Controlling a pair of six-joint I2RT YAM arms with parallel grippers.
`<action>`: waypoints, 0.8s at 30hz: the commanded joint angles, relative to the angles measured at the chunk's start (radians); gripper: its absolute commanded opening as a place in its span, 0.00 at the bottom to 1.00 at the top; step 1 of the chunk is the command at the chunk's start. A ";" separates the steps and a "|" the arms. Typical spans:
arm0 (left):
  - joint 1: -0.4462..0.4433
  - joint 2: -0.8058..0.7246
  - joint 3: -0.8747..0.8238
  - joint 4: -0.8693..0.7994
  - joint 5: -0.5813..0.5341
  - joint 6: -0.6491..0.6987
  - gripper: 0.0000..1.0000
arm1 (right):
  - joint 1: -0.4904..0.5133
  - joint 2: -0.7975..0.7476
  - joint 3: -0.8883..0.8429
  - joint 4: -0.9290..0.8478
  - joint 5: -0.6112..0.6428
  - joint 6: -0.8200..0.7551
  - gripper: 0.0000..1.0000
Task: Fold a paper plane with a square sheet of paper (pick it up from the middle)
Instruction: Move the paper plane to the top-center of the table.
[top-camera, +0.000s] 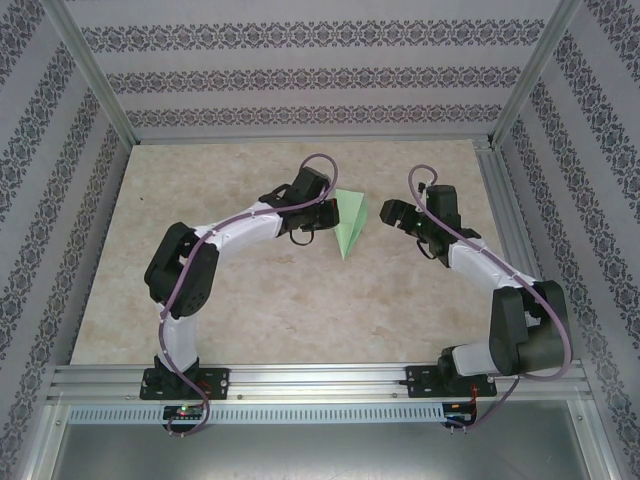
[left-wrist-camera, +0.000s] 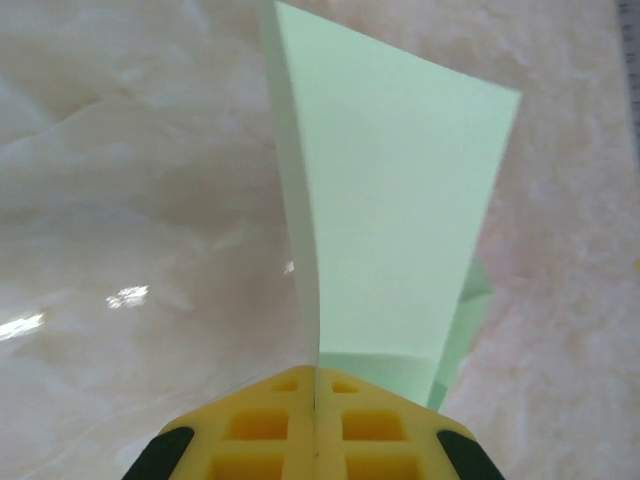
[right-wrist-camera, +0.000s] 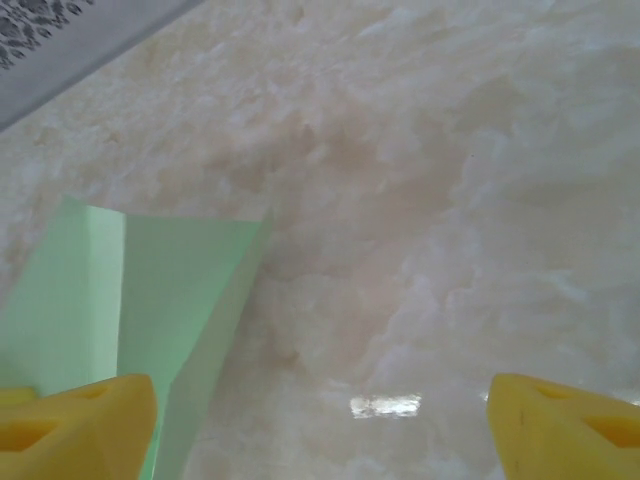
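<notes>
Seen from above, two white-and-black robot arms (top-camera: 240, 228) reach across a beige marbled table (top-camera: 260, 310) inside a booth whose walls (top-camera: 300, 75) carry dark floral stripes. Around the middle of the table, between the two wrists, is the paper plane (top-camera: 350, 222). It is a pale mint-green folded sheet shaped like a narrow triangle, its point aimed toward the arms' bases.

The left gripper (top-camera: 330, 213) meets the paper's left edge. In the left wrist camera its yellow fingers (left-wrist-camera: 270, 405) are pressed tightly together, pinching the lower edge of the paper plane (left-wrist-camera: 390, 200). The paper rises from the grip as a tall flap with a crease down its left side, and a second layer peeks out at lower right.

The right gripper (top-camera: 388, 212) sits just to the right of the paper, apart from it in the overhead view. In the right wrist camera its yellow fingertips (right-wrist-camera: 70, 425) are spread wide at the bottom corners, with bare table between them. The paper plane (right-wrist-camera: 150, 300) lies at the left, partly behind one fingertip; whether they touch cannot be told
</notes>
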 joint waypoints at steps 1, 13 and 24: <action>0.018 -0.008 -0.044 0.193 0.147 0.006 0.00 | 0.001 -0.005 -0.007 0.017 -0.056 0.032 0.85; 0.075 0.057 -0.179 0.319 0.117 -0.105 0.00 | 0.218 0.066 0.093 -0.155 0.085 0.041 0.68; 0.108 0.063 -0.279 0.385 0.091 -0.179 0.00 | 0.399 0.251 0.229 -0.197 0.112 0.098 0.52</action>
